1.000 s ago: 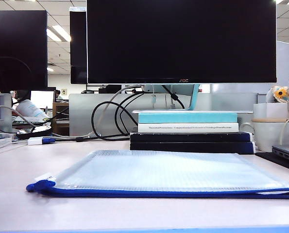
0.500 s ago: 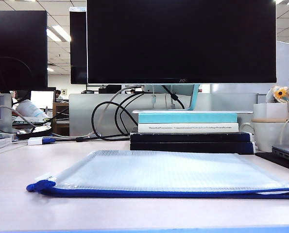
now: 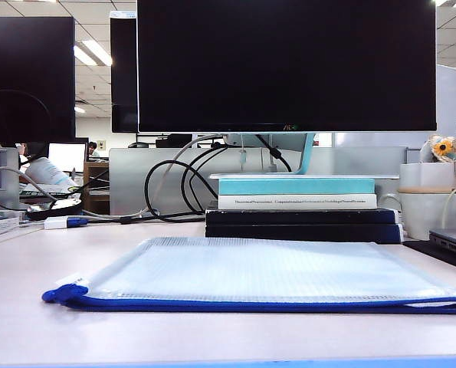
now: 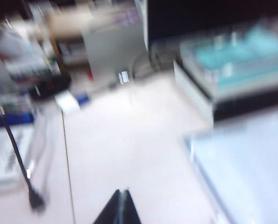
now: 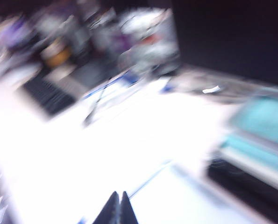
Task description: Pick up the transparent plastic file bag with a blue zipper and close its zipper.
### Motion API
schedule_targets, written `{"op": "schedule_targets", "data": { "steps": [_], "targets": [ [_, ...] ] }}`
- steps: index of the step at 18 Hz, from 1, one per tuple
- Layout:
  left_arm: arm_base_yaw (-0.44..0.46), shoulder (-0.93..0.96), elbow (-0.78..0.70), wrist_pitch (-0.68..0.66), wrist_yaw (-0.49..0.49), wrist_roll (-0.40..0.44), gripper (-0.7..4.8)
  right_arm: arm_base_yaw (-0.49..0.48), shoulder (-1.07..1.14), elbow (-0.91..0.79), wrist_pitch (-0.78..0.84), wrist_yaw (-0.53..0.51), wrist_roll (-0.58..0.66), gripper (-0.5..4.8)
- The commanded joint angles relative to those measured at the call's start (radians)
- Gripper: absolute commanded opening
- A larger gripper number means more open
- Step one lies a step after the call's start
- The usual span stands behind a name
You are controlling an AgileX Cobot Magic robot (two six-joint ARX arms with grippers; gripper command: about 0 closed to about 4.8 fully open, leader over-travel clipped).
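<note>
While the file bag lies flat, left hand and right hand pressed together, above the table

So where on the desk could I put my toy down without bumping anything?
Bare pale desk lies left of the translucent mesh file bag, between it and the white-and-blue plug. A thin strip runs in front of its dark-blue zipper. Behind, black cables, stacked books and a white mug crowd.
</note>
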Motion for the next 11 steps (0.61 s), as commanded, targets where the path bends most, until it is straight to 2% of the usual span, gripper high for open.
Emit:
{"op": "schedule_targets", "data": {
  "steps": [1,3,6,7,11],
  "targets": [
    [0.000,0.076,0.051,-0.109,0.006,0.047,-0.05,0.172,0.132,0.107,-0.111,0.131,-0.120,-0.02],
    [0.000,0.114,0.080,-0.139,0.003,0.047,-0.05,0.254,0.223,0.167,-0.177,0.159,-0.166,-0.02],
    [-0.022,0.137,0.113,-0.172,0.007,0.103,-0.05,0.311,0.330,0.224,-0.238,0.174,-0.167,-0.02],
    [-0.098,0.161,0.117,-0.208,0.002,0.140,-0.05,0.362,0.433,0.261,-0.261,0.174,-0.167,-0.01],
    [-0.187,0.211,0.117,-0.228,-0.040,0.151,-0.05,0.391,0.532,0.293,-0.293,0.171,-0.192,-0.01]
  ]
}}
